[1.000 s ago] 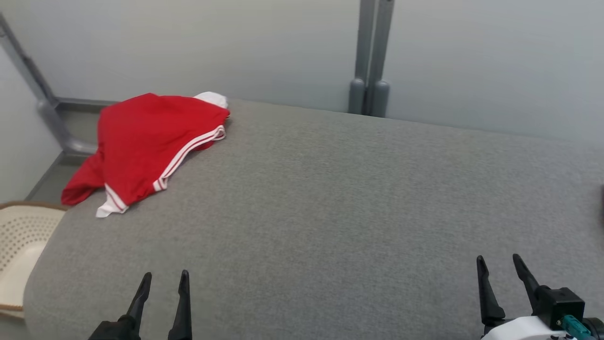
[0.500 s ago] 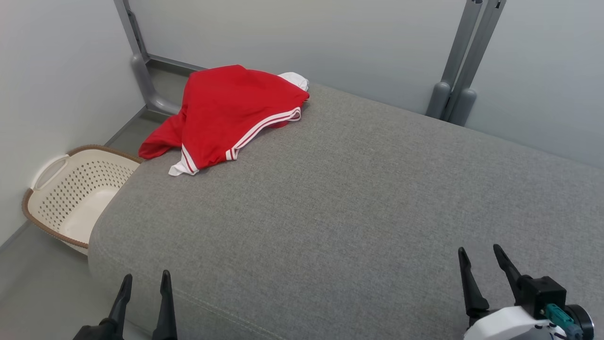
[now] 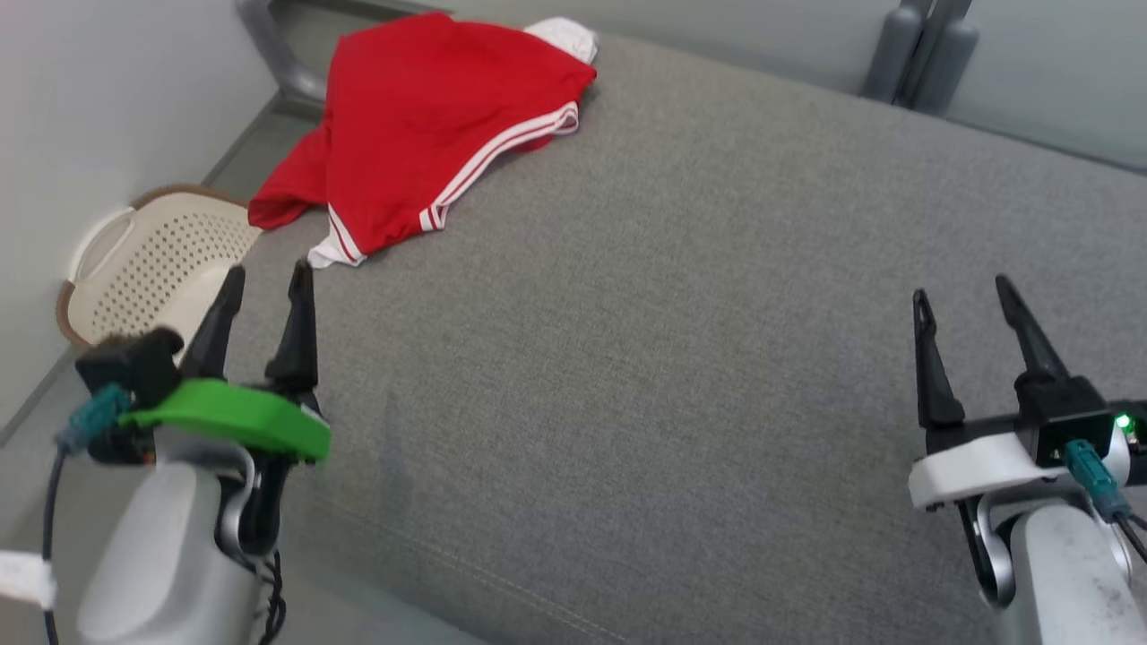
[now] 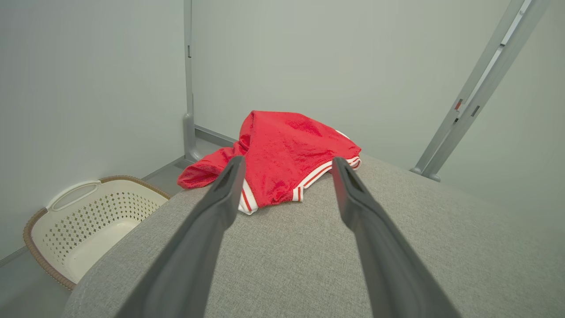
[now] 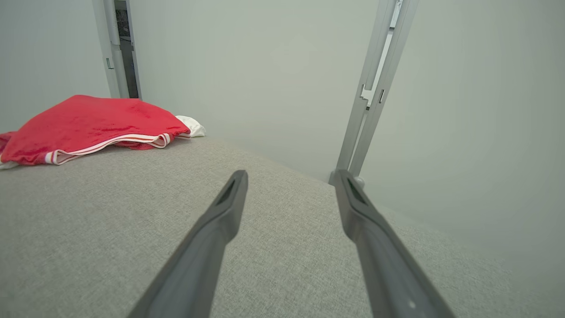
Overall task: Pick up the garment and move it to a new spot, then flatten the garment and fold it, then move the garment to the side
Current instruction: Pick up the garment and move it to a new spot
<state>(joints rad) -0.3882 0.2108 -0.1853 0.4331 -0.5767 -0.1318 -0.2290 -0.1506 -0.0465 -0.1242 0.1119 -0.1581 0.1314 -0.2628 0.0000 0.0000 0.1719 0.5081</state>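
Note:
The garment [image 3: 430,125] is red with white stripes along its hems, and it lies bunched at the far left corner of the grey cushioned surface [image 3: 681,296], one part hanging over the left edge. It appears as the same red garment [image 4: 282,154] in the left wrist view and as a red garment [image 5: 88,126] at the left of the right wrist view. My left gripper [image 3: 267,273] is open above the surface's left edge, pointing toward the garment and well short of it. Over the near right part, my right gripper [image 3: 961,296] is open and holds nothing.
A cream perforated laundry basket [image 3: 148,260] stands on the floor left of the surface, also seen as the basket [image 4: 88,216] in the left wrist view. Grey metal posts [image 3: 918,45] rise behind the surface against pale walls. The surface's middle and right are bare grey fabric.
The head camera has tilted down and turned left, so the whole picture shifted. Both arms have come up into view, fingers reaching farther over the surface. The garment has not moved.

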